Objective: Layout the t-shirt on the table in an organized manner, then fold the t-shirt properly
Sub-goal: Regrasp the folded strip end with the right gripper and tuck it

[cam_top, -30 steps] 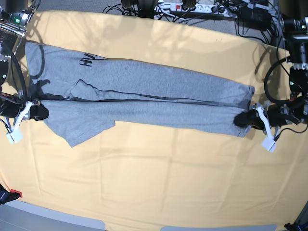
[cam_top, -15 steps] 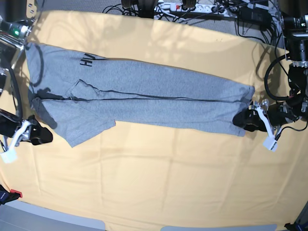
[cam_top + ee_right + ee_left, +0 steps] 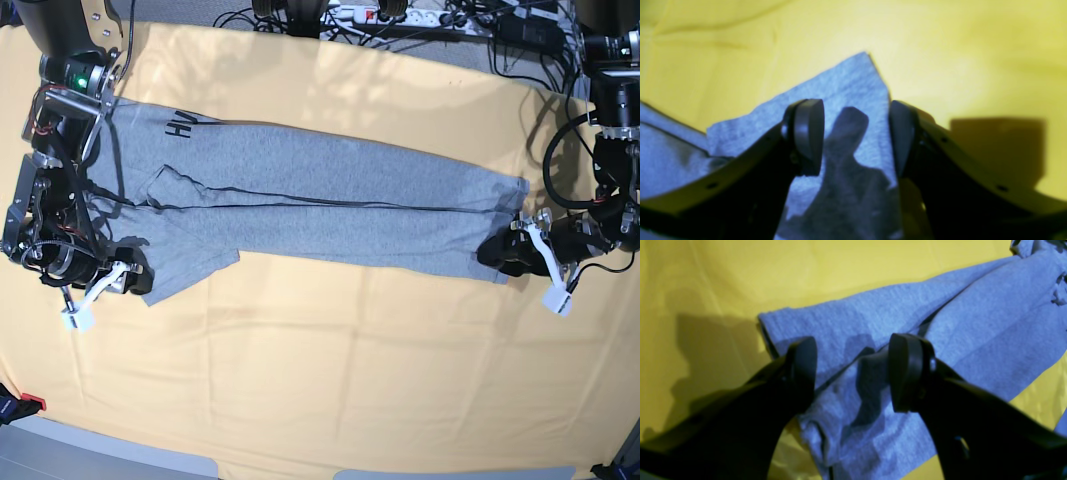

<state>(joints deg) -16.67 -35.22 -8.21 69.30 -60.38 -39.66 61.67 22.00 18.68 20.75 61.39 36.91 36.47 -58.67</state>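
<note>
The grey t-shirt (image 3: 330,190) lies on the yellow table (image 3: 350,370) as a long band folded lengthwise, with black lettering showing at its far left. My left gripper (image 3: 503,250) sits at the band's right end. In the left wrist view it (image 3: 853,373) is open, and the t-shirt (image 3: 990,323) is bunched into a raised fold beneath its fingers (image 3: 907,373). My right gripper (image 3: 133,273) hovers at the sleeve corner on the near left. The right wrist view shows it (image 3: 855,136) open over the t-shirt's pointed corner (image 3: 846,86), holding nothing.
Cables and a power strip (image 3: 400,15) run along the table's far edge. Bare yellow cloth (image 3: 330,400) stretches from the shirt to the table's near edge. A small red and black object (image 3: 20,405) sits at the near left corner.
Both grippers have opened and let go of the shirt's ends. The right arm swung down and back in toward the sleeve corner. The left gripper barely moved.
</note>
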